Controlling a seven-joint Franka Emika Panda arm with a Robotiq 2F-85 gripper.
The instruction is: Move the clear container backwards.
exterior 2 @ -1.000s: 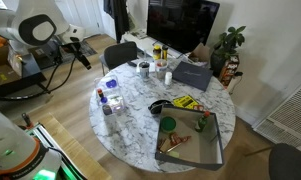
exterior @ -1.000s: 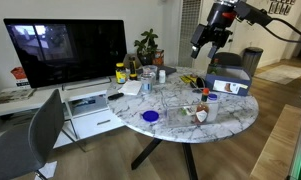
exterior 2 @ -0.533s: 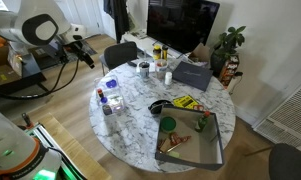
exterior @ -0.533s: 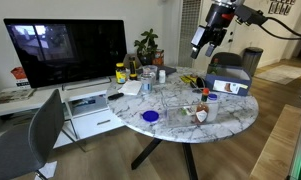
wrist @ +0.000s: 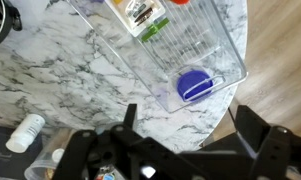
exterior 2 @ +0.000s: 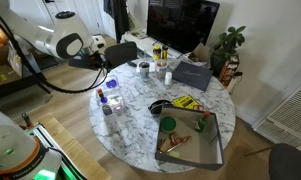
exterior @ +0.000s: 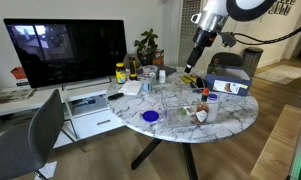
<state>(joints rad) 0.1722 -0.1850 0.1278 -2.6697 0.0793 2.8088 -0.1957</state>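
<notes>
The clear container, small, upright and bluish-white, stands near the table's edge among small bottles; it also shows in an exterior view. My gripper hangs in the air above the table, apart from the container, and shows too in an exterior view. In the wrist view the gripper is open and empty, its two dark fingers wide apart over the marble. I cannot make out the container in the wrist view.
A clear tray holds a flat blue round dish, which also shows in an exterior view. A yellow-capped jar, a grey box and a white bottle share the round marble table. A TV stands behind.
The arm has swung down and in over the table, bringing the gripper lower and closer to the objects. Nothing on the table has moved.
</notes>
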